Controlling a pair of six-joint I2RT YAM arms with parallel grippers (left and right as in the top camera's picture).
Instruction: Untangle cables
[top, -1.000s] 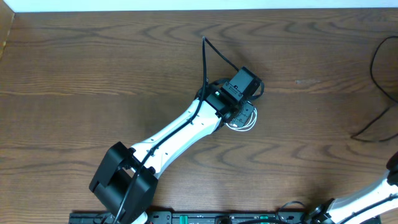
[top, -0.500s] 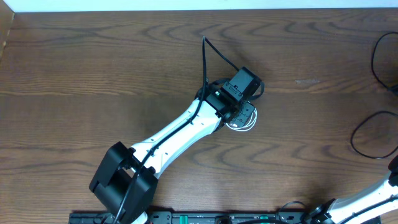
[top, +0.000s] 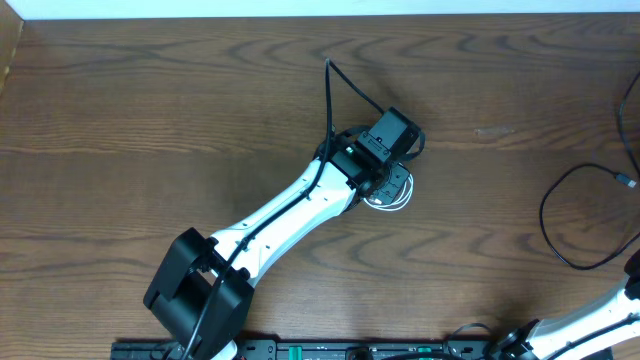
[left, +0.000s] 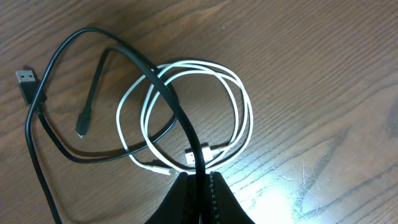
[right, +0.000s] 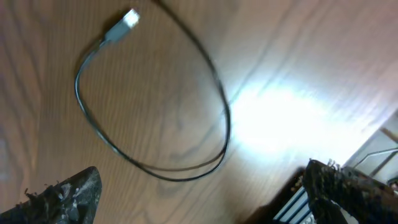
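— What is the left gripper (left: 200, 182) doing?
— Its fingers are pressed together on the black cable (left: 163, 93); the cable rises from the table (left: 323, 74) straight into the tips; the white cable (left: 249, 121) lies coiled just in front of the fingers, and the black one crosses over it.
— And the right gripper (right: 205, 193)?
— Its fingers stand wide apart and hold nothing; a loop of black cable (right: 225, 118) lies flat in front of them, touching neither finger; its pale plug (right: 129, 18) is at the far end.

Bright glare on the table (right: 273, 118) — right wrist view blurry.
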